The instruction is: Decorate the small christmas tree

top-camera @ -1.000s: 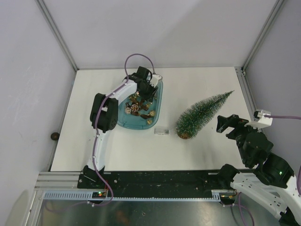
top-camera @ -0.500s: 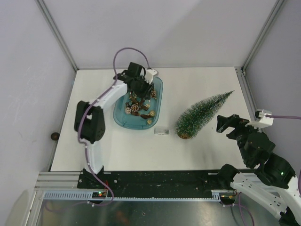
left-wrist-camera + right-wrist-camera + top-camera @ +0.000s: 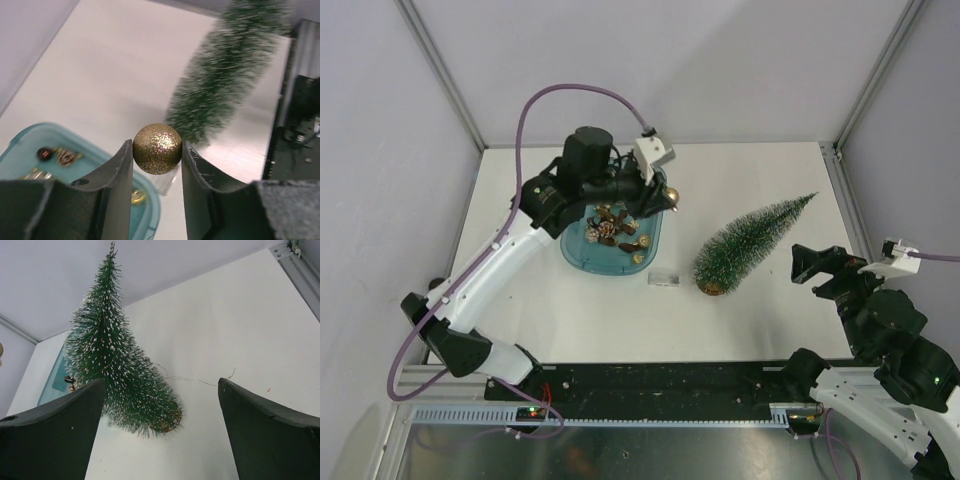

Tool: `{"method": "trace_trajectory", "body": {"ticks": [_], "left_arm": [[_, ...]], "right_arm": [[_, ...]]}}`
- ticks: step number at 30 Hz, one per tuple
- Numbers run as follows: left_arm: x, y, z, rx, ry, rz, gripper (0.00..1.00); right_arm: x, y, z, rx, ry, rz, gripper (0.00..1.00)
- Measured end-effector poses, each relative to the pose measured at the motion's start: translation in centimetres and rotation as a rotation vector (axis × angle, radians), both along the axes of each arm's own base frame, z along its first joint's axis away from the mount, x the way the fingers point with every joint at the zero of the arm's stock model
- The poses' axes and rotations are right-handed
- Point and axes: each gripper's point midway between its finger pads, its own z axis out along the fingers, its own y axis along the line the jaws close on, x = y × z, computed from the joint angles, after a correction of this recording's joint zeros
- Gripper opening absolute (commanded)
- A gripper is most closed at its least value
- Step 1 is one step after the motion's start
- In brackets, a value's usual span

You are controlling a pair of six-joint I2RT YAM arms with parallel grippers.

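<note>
left fingers (image 3: 117,170): you are pinching a gold glitter ball (image 3: 157,148) between the two tips, one finger pressing each side, jaws narrow around it
left gripper (image 3: 665,197): you are hanging it above the far right edge of the teal tray (image 3: 582,262), off the tabletop (image 3: 570,320), ball (image 3: 671,197) showing at the tip
right gripper (image 3: 810,262): you are keeping the jaws spread wide with nothing between them, high over the tabletop just right of the tree, pointing at it
right wrist view: gripper (image 3: 161,385) is framing the tree's lower half between the two dark fingers, not touching it
small christmas tree (image 3: 750,243): is standing upright on the tabletop right of centre, round base down, tip pointing up; well apart from the tray
tree, close views: green bristles with white tips are showing sharp (image 3: 115,365); blurred beyond the ball (image 3: 225,75)
tray contents: small gold and brown ornaments (image 3: 615,228) are sitting inside, exact kinds too small to tell
small clear block (image 3: 663,278): is lying on the tabletop between the tray and the tree base
thin thread (image 3: 195,380): is lying on the tabletop beside the tree
</note>
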Motion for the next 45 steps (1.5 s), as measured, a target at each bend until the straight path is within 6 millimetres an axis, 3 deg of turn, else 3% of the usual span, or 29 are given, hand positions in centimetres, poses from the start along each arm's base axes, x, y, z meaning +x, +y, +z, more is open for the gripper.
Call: {"method": "trace_trajectory", "body": {"ticks": [4, 8, 14, 18, 26, 31, 39, 45], "left_arm": [[-3.5, -2.7, 0.0, -0.013, 0.020, -0.126, 0.15], [-5.0, -4.1, -0.6, -0.010, 0.056, -0.190, 0.18], [-7.1, -5.6, 0.3, -0.033, 0.047, -0.298, 0.21], [-9.5, -6.5, 1.1, -0.031, -0.030, -0.405, 0.20], [-15.9, -7.0, 3.3, 0.001, -0.378, -0.618, 0.17], [-16.6, -6.6, 3.7, 0.040, -0.574, -0.642, 0.15], [-19.1, -6.5, 0.8, 0.121, -0.848, -0.745, 0.12], [-19.3, -7.0, 1.4, 0.088, -1.033, -0.731, 0.11]], "right_arm": [[-0.1, -0.1, 0.2, 0.012, -0.007, 0.000, 0.99], [-0.2, 0.0, 0.2, 0.015, -0.007, 0.007, 0.99], [-0.3, 0.1, 0.3, 0.013, -0.011, 0.019, 0.99], [-0.3, 0.2, 0.4, 0.013, -0.015, 0.027, 0.99], [-0.5, 0.2, 0.7, 0.011, -0.030, 0.042, 0.99], [-0.6, 0.1, 0.8, 0.009, -0.034, 0.044, 0.99], [-0.8, 0.1, 1.1, 0.012, -0.050, 0.057, 0.99], [-1.3, 3.2, 2.4, -0.004, -0.100, 0.232, 0.99]]}}
